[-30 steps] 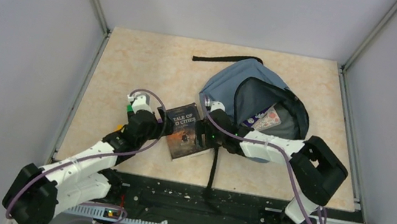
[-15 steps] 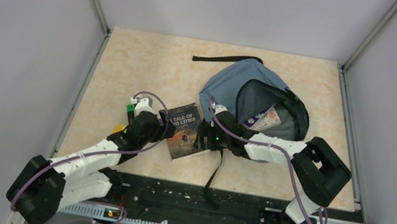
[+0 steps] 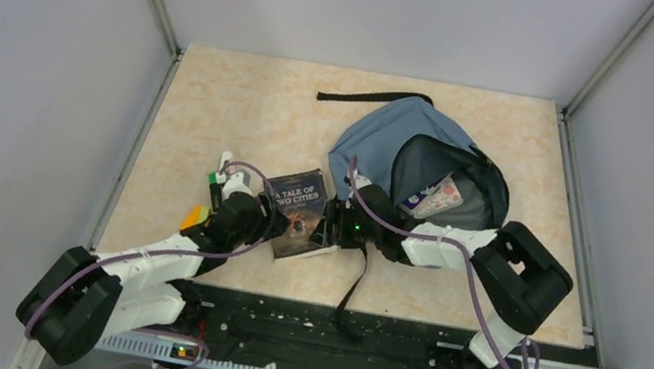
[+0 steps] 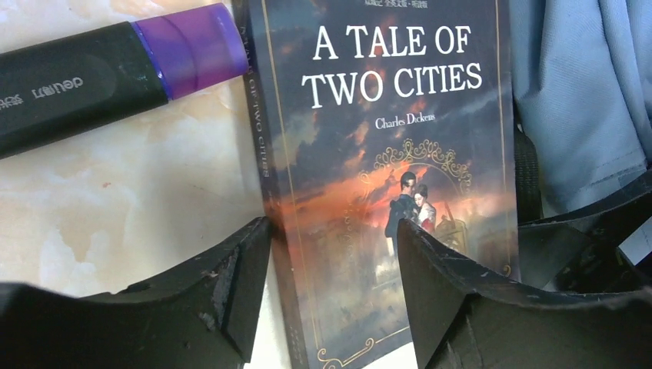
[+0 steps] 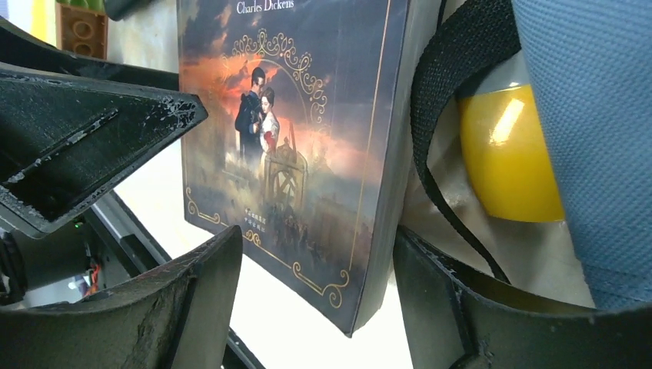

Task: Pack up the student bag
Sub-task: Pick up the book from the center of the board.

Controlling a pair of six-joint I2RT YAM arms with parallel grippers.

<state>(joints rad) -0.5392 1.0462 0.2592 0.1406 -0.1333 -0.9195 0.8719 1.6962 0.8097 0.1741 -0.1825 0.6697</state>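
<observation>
The student bag (image 3: 377, 138), blue-grey, lies at the back right with its mouth open and a printed packet (image 3: 438, 196) inside. A book (image 3: 297, 215), "A Tale of Two Cities" (image 4: 384, 138), lies in front of it between both grippers. My left gripper (image 3: 276, 221) is open astride the spine edge (image 4: 334, 231): one finger (image 4: 246, 261) touches the spine and the other sits over the cover. My right gripper (image 3: 327, 228) is open astride the page edge (image 5: 315, 238): one finger (image 5: 419, 269) is against the pages, the other over the cover (image 5: 292, 138).
A black marker with a purple cap (image 4: 92, 77) lies just left of the book. A yellow-and-grey cylindrical item sits by the bag fabric under a black strap (image 5: 434, 115). The strap trails to the near edge (image 3: 351, 285). Small orange (image 3: 194, 218) and green (image 3: 215, 181) pieces lie by the left arm.
Both grippers' jaws have narrowed around the book's edges. The left wrist has slid toward the near edge, and the book has shifted slightly left.
</observation>
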